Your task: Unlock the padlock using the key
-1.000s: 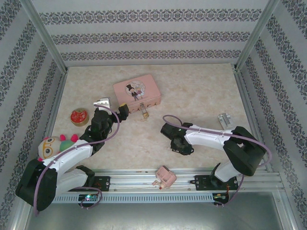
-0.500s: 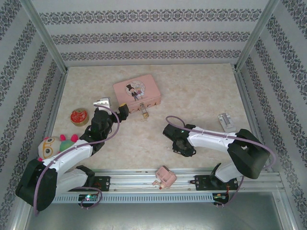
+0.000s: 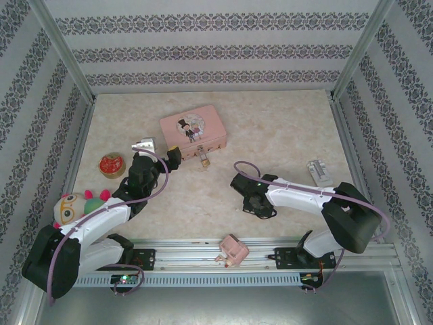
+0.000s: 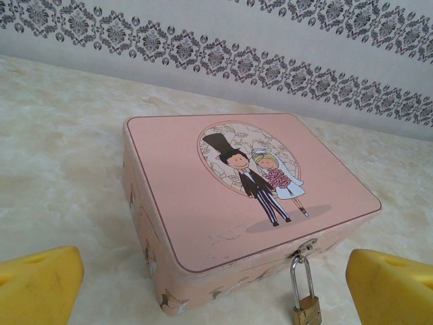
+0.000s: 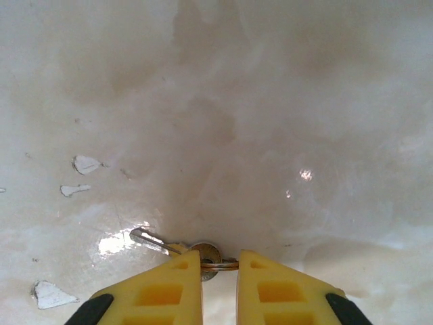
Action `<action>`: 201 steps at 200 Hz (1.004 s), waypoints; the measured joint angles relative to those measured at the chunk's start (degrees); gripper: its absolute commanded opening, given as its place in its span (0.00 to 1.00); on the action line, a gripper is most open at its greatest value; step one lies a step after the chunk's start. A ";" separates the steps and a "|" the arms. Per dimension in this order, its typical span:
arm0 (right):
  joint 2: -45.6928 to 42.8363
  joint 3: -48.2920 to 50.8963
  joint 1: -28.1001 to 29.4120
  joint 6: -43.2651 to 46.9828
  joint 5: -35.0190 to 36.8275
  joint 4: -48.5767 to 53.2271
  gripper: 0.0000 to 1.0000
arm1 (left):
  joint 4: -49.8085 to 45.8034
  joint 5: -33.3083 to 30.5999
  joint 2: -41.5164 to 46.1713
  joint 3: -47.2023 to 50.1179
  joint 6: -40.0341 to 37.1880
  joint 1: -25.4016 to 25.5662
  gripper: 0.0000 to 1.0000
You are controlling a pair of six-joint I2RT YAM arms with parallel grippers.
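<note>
padlock [image 4: 308, 313] hangs by its thin silver shackle from the clasp on the front of the pink tin [image 4: 223, 203], brass body down by the marbled table [image 4: 61, 156] just below the tin's near edge. the tin's lid is closed. left gripper [image 4: 213, 271] faces the tin from the near side, well above the table, its two yellow fingers [image 4: 37, 284] spread wide at the bottom corners of the wrist view, holding nothing; tin and lock sit ahead of the tips, apart from them. key [image 5: 152, 238] lies flat on the table, well apart from the lock, beneath the right gripper [image 5: 219, 264]. in the wrist view its grey blade points off to the left, and its round head and a thin ring sit right at the yellow fingertips [image 5: 177, 281]. those fingers are drawn close, only a narrow slit between them, and the ring runs across the slit; whether they pinch it or merely stand over it i cannot tell. from above, the right arm [image 3: 304, 193] bends in from its base toward the middle of the table, wrist tipped down.
</note>
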State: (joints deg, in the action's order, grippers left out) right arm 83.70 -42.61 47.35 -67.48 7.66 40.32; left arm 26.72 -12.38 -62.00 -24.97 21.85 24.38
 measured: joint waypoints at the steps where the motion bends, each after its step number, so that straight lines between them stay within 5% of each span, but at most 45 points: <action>1: 0.00 0.00 0.00 0.07 0.02 0.00 0.13 | 0.00 0.00 0.00 0.00 0.00 0.00 0.99; 112: 2.45 -4.72 0.00 13.99 5.73 0.13 0.27 | 0.00 -0.35 -0.15 0.00 -0.44 0.00 0.99; 201: 4.63 -4.90 0.00 13.18 6.23 0.98 0.38 | 0.02 -0.35 -0.15 0.00 -0.68 0.00 0.99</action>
State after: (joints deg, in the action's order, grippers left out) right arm 88.33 -47.51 47.35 -54.30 13.89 41.30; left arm 26.74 -12.73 -62.15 -24.97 21.17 24.38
